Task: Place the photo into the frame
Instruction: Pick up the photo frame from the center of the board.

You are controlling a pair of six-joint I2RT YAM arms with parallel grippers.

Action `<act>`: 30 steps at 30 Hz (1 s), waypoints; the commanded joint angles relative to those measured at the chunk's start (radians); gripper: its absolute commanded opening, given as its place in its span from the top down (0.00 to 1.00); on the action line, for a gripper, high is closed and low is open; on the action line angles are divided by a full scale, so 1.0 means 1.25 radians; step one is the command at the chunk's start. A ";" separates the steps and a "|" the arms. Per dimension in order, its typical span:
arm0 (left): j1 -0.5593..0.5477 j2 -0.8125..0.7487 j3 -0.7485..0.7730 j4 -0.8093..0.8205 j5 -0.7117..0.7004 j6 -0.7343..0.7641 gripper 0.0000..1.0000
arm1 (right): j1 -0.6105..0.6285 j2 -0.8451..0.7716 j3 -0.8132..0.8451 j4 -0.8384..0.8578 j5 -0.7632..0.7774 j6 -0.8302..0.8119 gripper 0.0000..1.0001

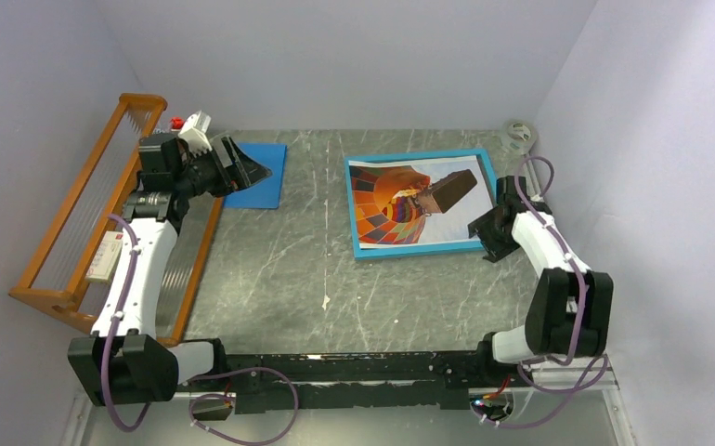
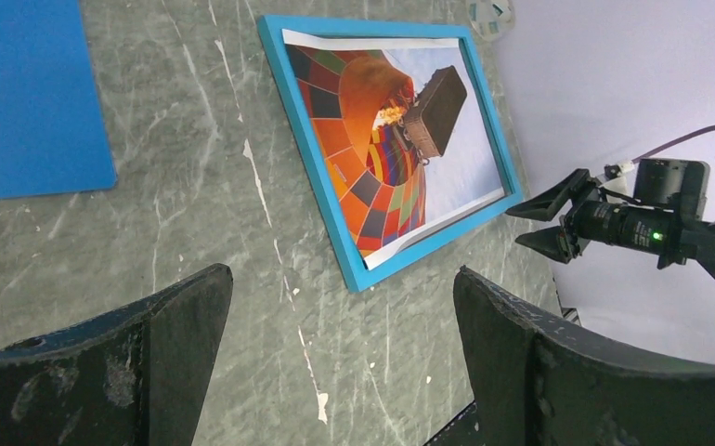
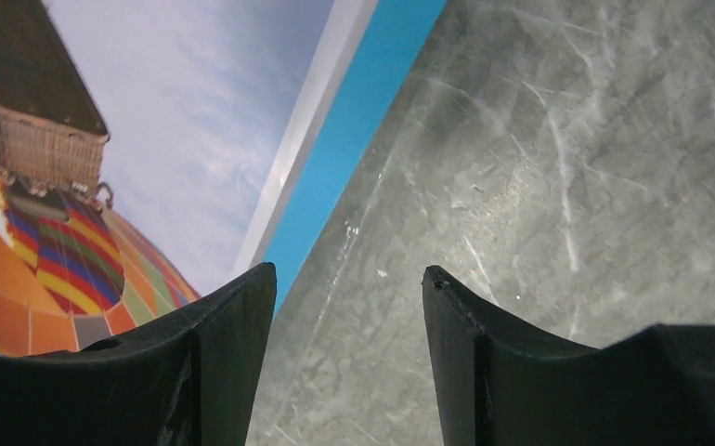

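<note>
The turquoise frame (image 1: 489,186) lies flat on the table at the back right. The hot-air balloon photo (image 1: 400,200) lies face up over its opening, slightly askew, with its top-left corner on the rim. My right gripper (image 1: 480,237) hovers low at the frame's near-right corner, open and holding nothing. In the right wrist view its left finger (image 3: 224,344) overlaps the photo (image 3: 168,121) and frame edge (image 3: 372,121); bare table shows between the jaws. My left gripper (image 1: 247,169) is raised over the blue pad, wide open and empty. It looks across at the frame (image 2: 309,139) and the right gripper (image 2: 532,223).
An orange wooden rack (image 1: 75,214) runs along the left wall. A flat blue pad (image 1: 266,177) lies at the back left beneath the left gripper. A roll of tape (image 1: 518,137) sits in the back right corner. White walls close in both sides.
</note>
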 commanded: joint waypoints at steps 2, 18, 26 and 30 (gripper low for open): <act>-0.009 0.024 0.003 0.047 0.006 0.009 0.06 | -0.008 0.094 0.063 0.034 0.028 0.071 0.40; -0.012 0.099 0.057 -0.003 -0.040 0.018 0.16 | -0.010 0.305 0.188 -0.059 0.077 0.132 0.48; -0.013 0.102 0.073 -0.025 -0.044 0.030 0.15 | -0.010 0.328 0.207 -0.090 0.096 0.154 0.52; -0.022 0.097 0.071 -0.032 -0.044 0.032 0.06 | -0.010 0.297 0.196 -0.084 0.092 0.165 0.63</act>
